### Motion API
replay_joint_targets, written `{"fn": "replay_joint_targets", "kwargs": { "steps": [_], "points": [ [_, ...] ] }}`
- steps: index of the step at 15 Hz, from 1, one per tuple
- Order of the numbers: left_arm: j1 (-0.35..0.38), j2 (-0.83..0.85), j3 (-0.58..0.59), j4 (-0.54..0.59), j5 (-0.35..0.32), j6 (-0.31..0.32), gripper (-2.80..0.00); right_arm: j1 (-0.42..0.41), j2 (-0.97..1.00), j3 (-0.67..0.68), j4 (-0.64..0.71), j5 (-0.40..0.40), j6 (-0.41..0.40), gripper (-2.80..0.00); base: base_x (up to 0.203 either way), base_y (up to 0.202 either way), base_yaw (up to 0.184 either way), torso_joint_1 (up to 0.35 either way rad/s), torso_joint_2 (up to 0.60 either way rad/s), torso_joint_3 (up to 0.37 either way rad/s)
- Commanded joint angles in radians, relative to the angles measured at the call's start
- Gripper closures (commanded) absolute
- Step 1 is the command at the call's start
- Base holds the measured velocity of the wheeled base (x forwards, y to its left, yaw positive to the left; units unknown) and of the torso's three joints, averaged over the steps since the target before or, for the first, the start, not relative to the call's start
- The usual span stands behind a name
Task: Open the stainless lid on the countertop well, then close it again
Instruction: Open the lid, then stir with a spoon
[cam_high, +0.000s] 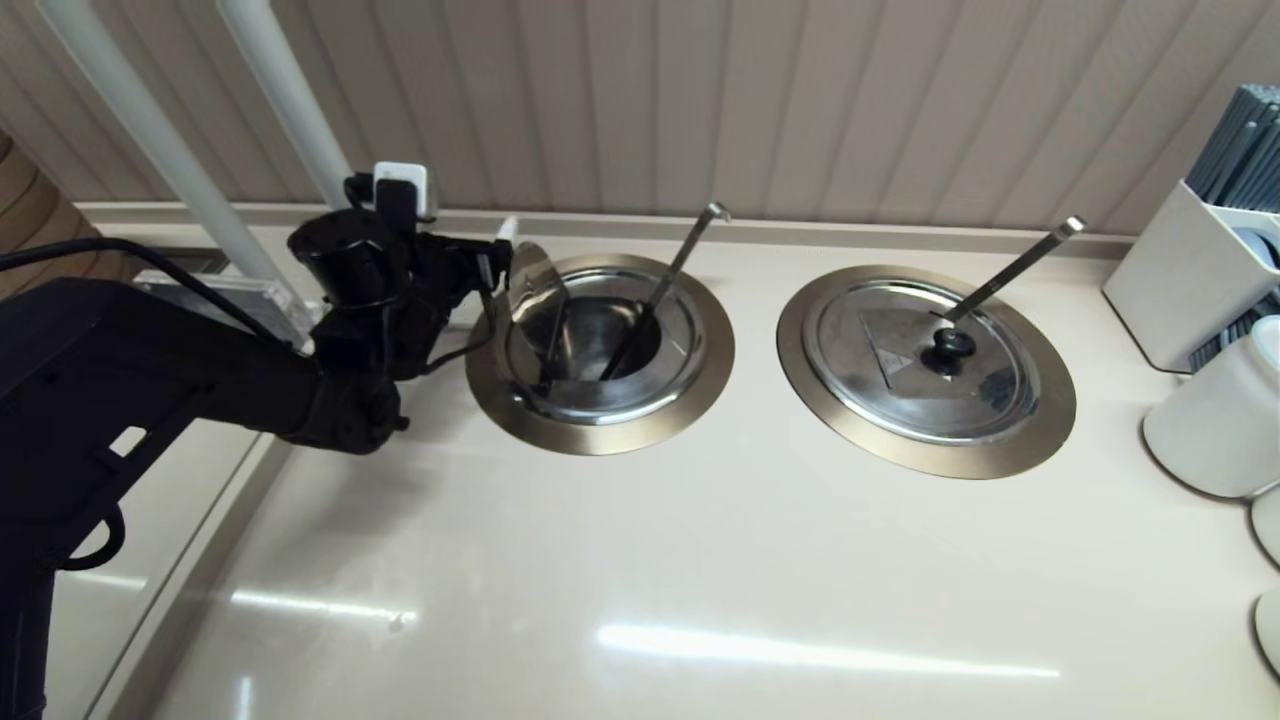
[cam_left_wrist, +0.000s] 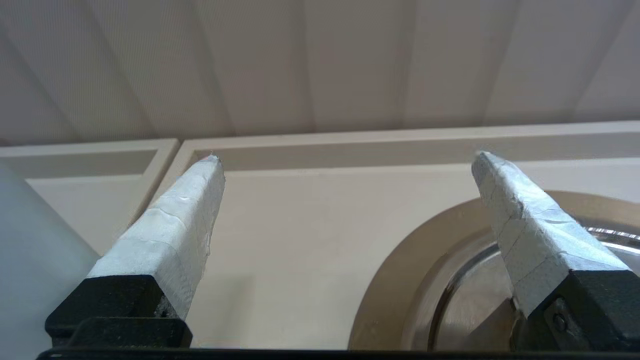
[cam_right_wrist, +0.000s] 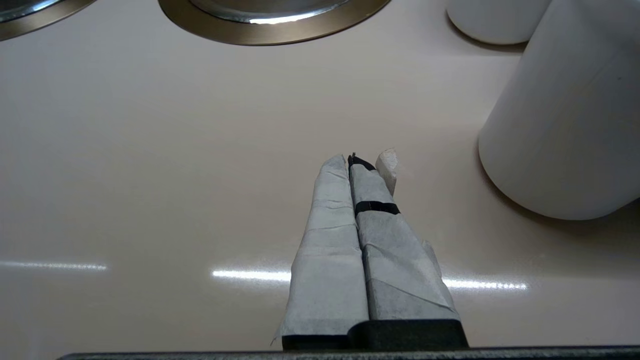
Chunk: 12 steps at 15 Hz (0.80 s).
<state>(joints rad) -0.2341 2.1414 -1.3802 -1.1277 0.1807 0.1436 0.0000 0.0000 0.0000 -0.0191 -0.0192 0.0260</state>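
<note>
No readable brand, label or writing on anything here.

My left gripper (cam_left_wrist: 345, 160) sits just beside the left edge of the countertop well (cam_high: 600, 352), a round recessed steel pot with a wide brushed brass-toned flange ring. Its taped fingers (cam_left_wrist: 170, 225) are spread wide with nothing between them; only bare counter and a slice of the ring show in the gap.

The round shiny stainless lid (cam_high: 535, 285) is on its seat, with only its hinged flap tipped up on edge at the well's left rim. The flap stands steeply, its face turned right toward the dark bowl and its long axis running roughly front to back along the rim. I can't tell whether the gripper touches it.

A thin hook-tipped ladle handle (cam_high: 675, 265) leans out of the open bowl, pointing up and back toward the ribbed wall.

To the right, well apart, the twin steel lid with black knob (cam_high: 915, 360) lies flat and shut in its own ring.

My right gripper (cam_right_wrist: 357, 160) is parked low over the beige countertop (cam_right_wrist: 150, 175), fingers pressed together, holding nothing, near a white cylindrical container (cam_right_wrist: 570, 115).
</note>
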Motion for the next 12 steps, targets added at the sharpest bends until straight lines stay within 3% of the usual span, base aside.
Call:
{"fn": "replay_joint_targets", "kwargs": {
  "steps": [1,7,12],
  "points": [
    [0.011,-0.033,-0.002,-0.015,0.002,-0.001,-2.80,0.000,0.000,0.005,-0.001,-0.001,0.000,0.00,0.000,0.000,0.000,0.000,0.00,0.000],
    [0.011,-0.132,0.017,0.011,0.015,-0.010,-2.80,0.000,0.000,0.005,-0.001,-0.001,0.000,0.00,0.000,0.000,0.000,0.000,0.00,0.000],
    [-0.132,-0.086,0.023,0.105,0.042,-0.108,-2.80,0.000,0.000,0.005,-0.001,-0.001,0.000,0.00,0.000,0.000,0.000,0.000,0.00,0.000]
  ]
}}
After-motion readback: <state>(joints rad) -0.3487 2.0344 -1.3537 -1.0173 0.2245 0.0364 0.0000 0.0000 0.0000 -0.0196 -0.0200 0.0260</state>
